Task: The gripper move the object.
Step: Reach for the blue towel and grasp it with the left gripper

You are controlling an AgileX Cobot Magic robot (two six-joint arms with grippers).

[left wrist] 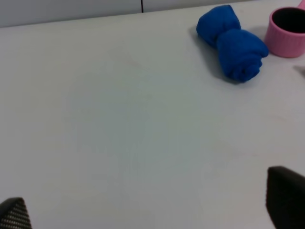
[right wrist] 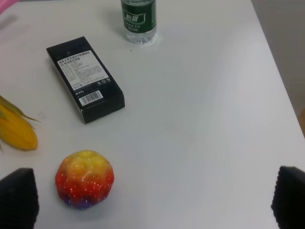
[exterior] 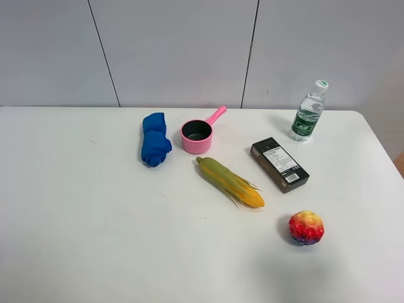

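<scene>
Over the table (exterior: 95,240), left pincer (left wrist: 150,207) and right pincer (right wrist: 153,200) gape wide and empty, blue cloth (left wrist: 232,42) untouched.

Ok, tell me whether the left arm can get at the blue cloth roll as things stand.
Probably yes. Bare table lies between the left gripper, jaws wide apart, and the blue cloth roll. Only the pink pot sits close beside it, so that side leaves little room.
</scene>
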